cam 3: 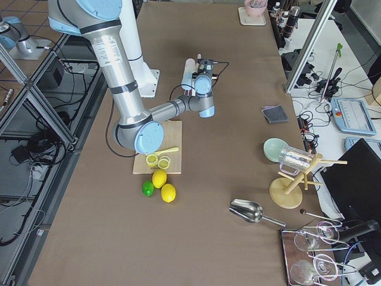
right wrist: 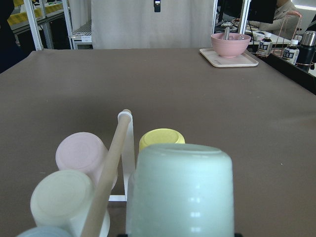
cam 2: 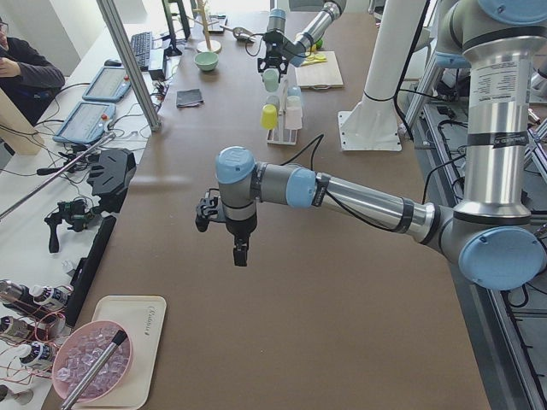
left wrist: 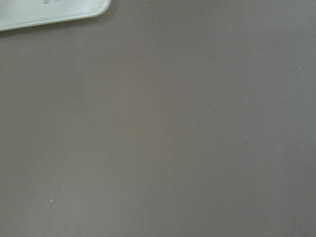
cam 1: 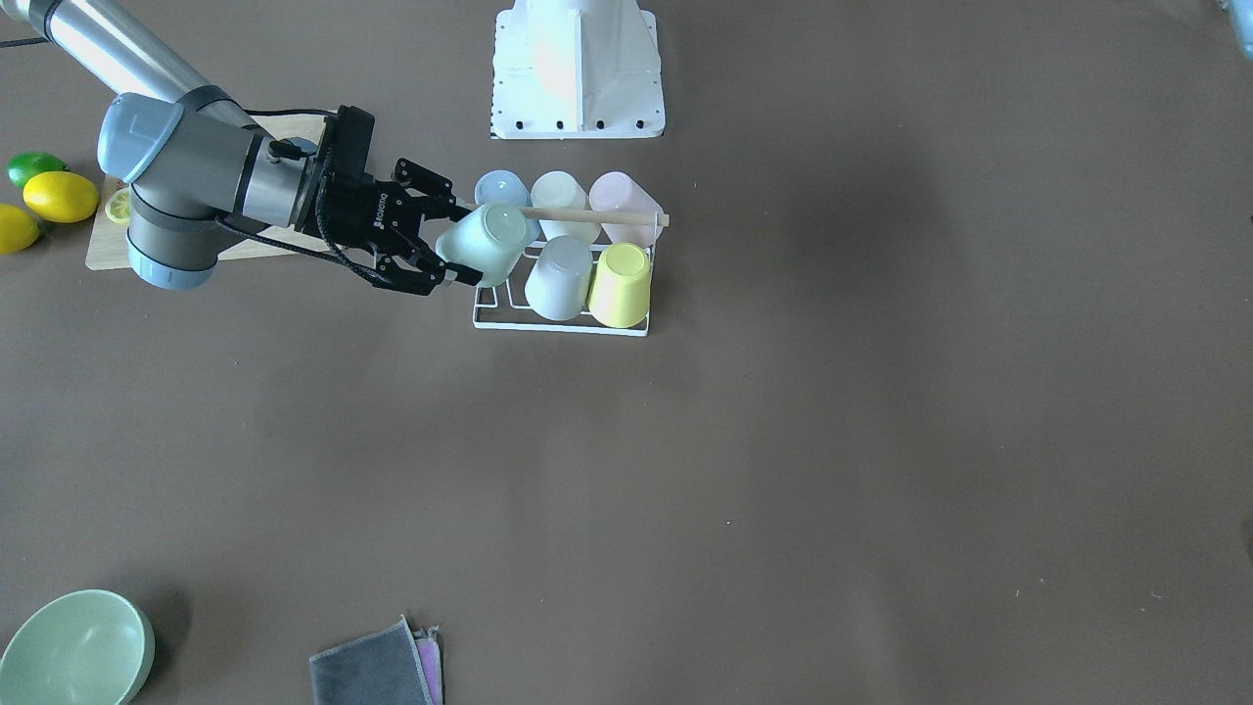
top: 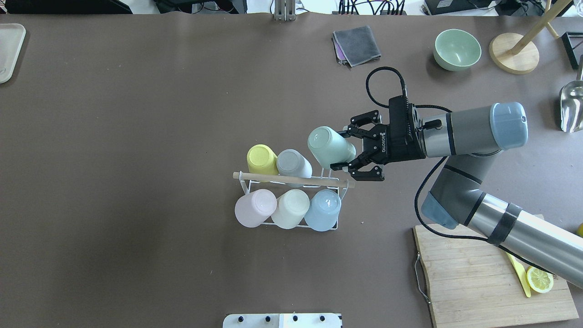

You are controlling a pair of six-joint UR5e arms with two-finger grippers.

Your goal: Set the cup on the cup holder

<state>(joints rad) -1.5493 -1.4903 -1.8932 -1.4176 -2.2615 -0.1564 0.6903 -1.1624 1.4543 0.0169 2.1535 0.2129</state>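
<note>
The cup holder (cam 1: 561, 326) is a white wire rack with a wooden rod (top: 291, 181) across the top. Several upturned cups sit on it: yellow (cam 1: 621, 284), grey (cam 1: 560, 277), blue (cam 1: 501, 186), cream (cam 1: 559, 196) and pink (cam 1: 622, 201). My right gripper (top: 341, 149) is opening around a mint green cup (top: 328, 146), bottom up and tilted, over the rack's free corner next to the grey cup. The cup fills the lower middle of the right wrist view (right wrist: 180, 190). My left gripper (cam 2: 238, 252) shows only in the exterior left view, over bare table; it is open.
A wooden cutting board (top: 478, 282) with a lemon slice (top: 539, 279) lies under my right arm. A green bowl (top: 457, 49) and grey cloth (top: 356, 44) are at the far edge. Lemons (cam 1: 59, 196) lie beside the board. A white tray (top: 9, 50) is far left.
</note>
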